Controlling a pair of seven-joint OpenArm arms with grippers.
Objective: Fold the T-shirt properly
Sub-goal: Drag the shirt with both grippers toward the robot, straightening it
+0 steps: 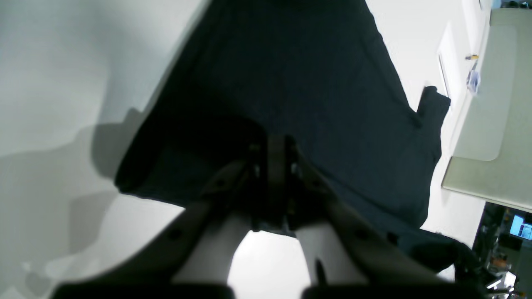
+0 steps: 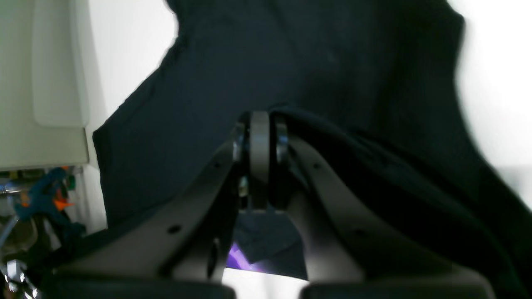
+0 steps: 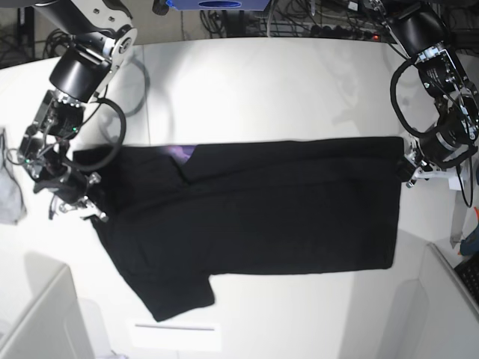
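One black T-shirt is lying across the middle of the white table, stretched from 9 o'clock to 3 o'clock in the base view. It looks already doubled lengthwise, though that is a judgement. One sleeve is sticking out toward 7 o'clock, and a sliver of purple print is showing near 11 o'clock. So the folding is partly done; the sleeve still needs tucking in, and the crosswise folds are left.

Two grippers are working. The left gripper is pinching the shirt's edge at 3 o'clock, jaws closed on fabric. The right gripper is clamping the shirt's other end at 9 o'clock. One small grey cloth is lying at the table's far 9 o'clock edge.
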